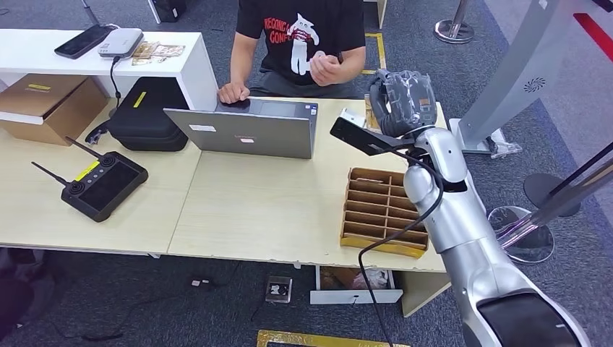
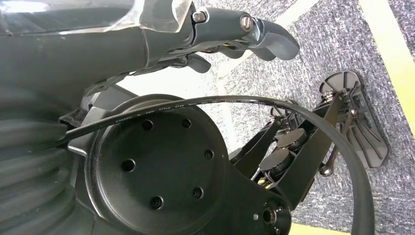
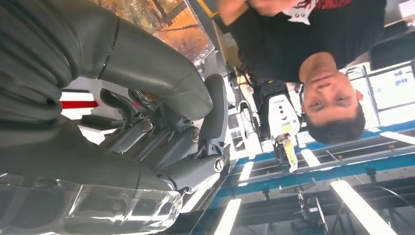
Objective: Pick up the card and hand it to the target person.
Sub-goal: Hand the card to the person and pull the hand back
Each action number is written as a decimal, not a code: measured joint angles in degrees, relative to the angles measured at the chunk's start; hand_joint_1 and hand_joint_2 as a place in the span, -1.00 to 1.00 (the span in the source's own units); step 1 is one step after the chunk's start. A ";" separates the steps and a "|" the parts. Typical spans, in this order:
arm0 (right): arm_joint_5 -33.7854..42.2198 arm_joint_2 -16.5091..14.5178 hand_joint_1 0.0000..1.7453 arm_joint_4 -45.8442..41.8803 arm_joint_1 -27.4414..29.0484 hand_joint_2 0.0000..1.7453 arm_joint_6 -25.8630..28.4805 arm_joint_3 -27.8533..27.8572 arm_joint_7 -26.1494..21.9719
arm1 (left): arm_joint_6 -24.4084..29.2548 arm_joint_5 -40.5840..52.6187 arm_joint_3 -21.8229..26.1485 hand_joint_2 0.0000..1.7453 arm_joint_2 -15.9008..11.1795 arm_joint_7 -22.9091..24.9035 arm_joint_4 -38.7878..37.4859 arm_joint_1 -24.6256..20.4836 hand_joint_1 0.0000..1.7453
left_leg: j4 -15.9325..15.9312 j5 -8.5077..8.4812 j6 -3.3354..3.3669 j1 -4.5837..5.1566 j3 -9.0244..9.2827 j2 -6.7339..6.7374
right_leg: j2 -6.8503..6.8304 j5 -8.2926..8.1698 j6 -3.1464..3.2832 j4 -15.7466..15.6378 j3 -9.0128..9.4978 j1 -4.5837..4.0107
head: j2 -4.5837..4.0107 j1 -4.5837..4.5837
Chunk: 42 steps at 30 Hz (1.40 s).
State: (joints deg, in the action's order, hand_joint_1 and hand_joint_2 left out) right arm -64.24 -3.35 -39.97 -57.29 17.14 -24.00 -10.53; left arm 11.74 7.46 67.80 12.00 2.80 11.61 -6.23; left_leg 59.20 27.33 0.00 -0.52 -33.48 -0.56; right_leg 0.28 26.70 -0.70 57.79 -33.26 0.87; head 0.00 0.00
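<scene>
My right hand is raised above the table's far right edge, close in front of the seated person in a black T-shirt. In the right wrist view the card, an orange-brown picture in a clear sleeve, lies pressed between the thick thumb and the darker fingers. The person's face is just beyond the hand. One of the person's hands rests by the laptop; the other is lifted at chest height, a short way from my hand. My left hand hangs over the carpet, holding nothing, fingers loosely extended.
A grey laptop stands open on the wooden table. A cardboard box with dividers sits under my right arm. A black remote controller and a black case lie to the left. A white shelf stands at the back left.
</scene>
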 joint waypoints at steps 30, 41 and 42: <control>0.22 -0.14 -1.00 5.78 -1.41 1.00 0.57 -0.81 0.44 | -1.94 -0.27 -0.40 -1.00 -0.26 0.74 -0.18 -0.26 -1.00 | -0.02 -0.03 -0.03 -0.02 0.00 -0.14 | -0.14 0.01 0.01 -0.05 0.05 -0.02 | 0.00 0.00; 3.49 3.39 -1.00 0.21 1.88 1.00 -0.90 2.14 -0.80 | -2.14 -0.30 -0.80 -1.00 -0.16 0.74 -0.15 -0.17 -1.00 | -0.02 -0.05 0.00 -0.04 0.01 -0.26 | -0.25 0.02 -0.01 -0.10 0.09 -0.04 | 0.00 0.00; 4.88 3.83 -1.00 -0.63 2.19 1.00 -2.05 2.95 -1.41 | -2.18 -0.42 -0.74 -1.00 -0.16 0.78 -0.14 -0.17 -1.00 | -0.01 -0.05 0.00 -0.03 0.00 -0.27 | -0.26 0.03 -0.02 -0.08 0.08 -0.03 | 0.00 0.00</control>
State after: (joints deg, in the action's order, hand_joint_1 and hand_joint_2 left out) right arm -59.36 0.48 -40.60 -55.10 15.09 -21.05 -11.94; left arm 9.56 7.04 67.06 11.84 3.58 11.47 -6.40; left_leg 59.19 27.28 -0.01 -0.55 -33.48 -0.83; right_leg 0.01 26.73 -0.72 57.71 -33.18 0.84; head 0.00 0.00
